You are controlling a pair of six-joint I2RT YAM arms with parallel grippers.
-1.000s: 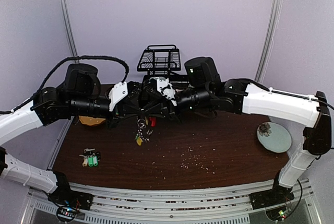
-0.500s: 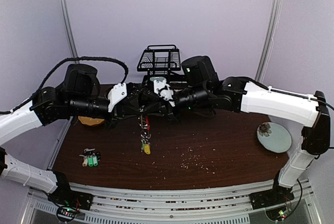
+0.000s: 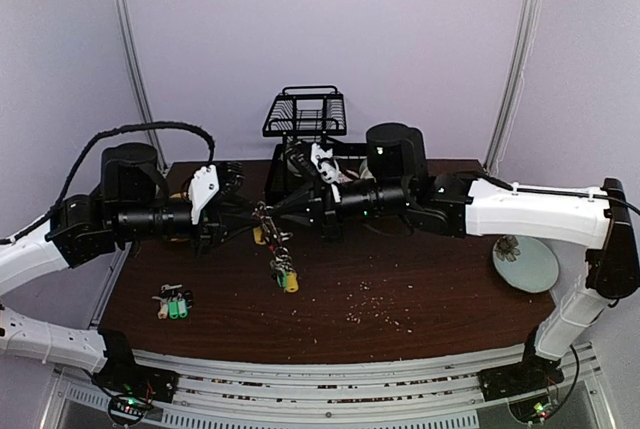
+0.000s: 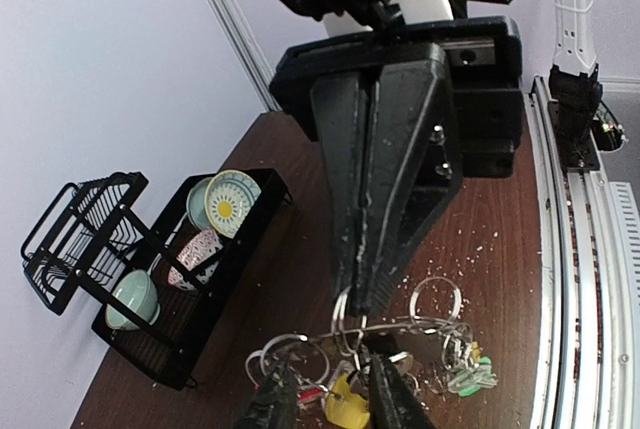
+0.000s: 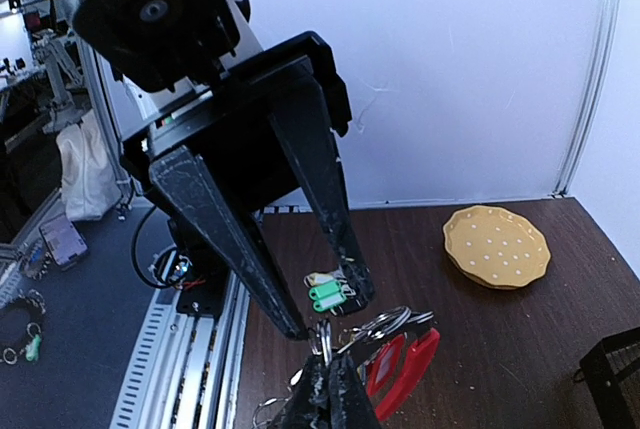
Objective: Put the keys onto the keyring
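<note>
Two green key tags [image 3: 178, 307] — lettering unreadable

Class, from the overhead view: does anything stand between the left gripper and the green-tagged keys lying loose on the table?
Nothing visible does. The open left gripper hangs above the table, with only bare wood between it and the keys. The keyring, pinched by the right gripper, dangles to the left gripper's right.

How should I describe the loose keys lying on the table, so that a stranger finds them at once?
Look at the dark brown table and go to its near left corner. A small bunch of keys lies there alone, flat on the wood. Unlike the keyring dangling at mid-table with red and yellow parts, it shows two green tags side by side.
</note>
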